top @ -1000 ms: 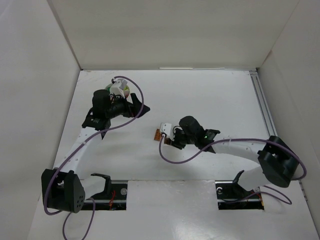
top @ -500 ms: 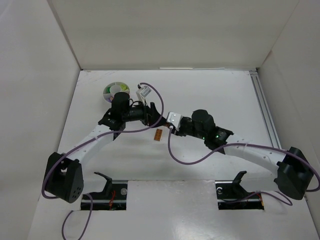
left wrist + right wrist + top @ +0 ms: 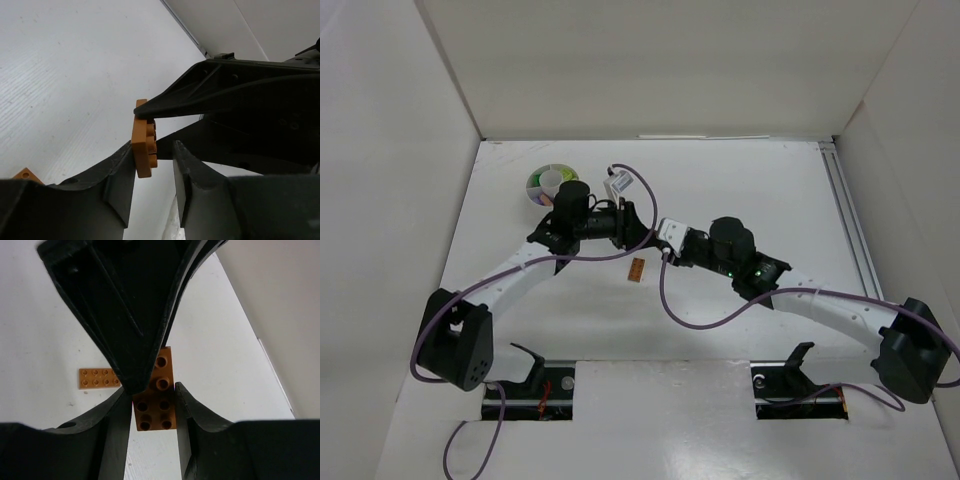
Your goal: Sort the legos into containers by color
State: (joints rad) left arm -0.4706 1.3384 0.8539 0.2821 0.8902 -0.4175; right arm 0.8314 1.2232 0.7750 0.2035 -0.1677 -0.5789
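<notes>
Orange lego (image 3: 159, 405) clamped in right end effector (image 3: 152, 390), long axis toward left end effector (image 3: 153, 146), whose parted jaws straddle it.

In the right wrist view, cannot see the upper end of the orange brick (image 3: 155, 401), covered by the dark fingers (image 3: 125, 315) of the left gripper (image 3: 154, 156), nor the right end of the flat orange plate (image 3: 95, 378) behind them. From the left wrist, only a corner of that plate above a finger, and the body of the right gripper (image 3: 152, 392) running off the right edge. From above, no sight of the brick between the grippers, white dish (image 3: 530, 184) partly under the left arm (image 3: 510, 270), contents mere smudges of colour
</notes>
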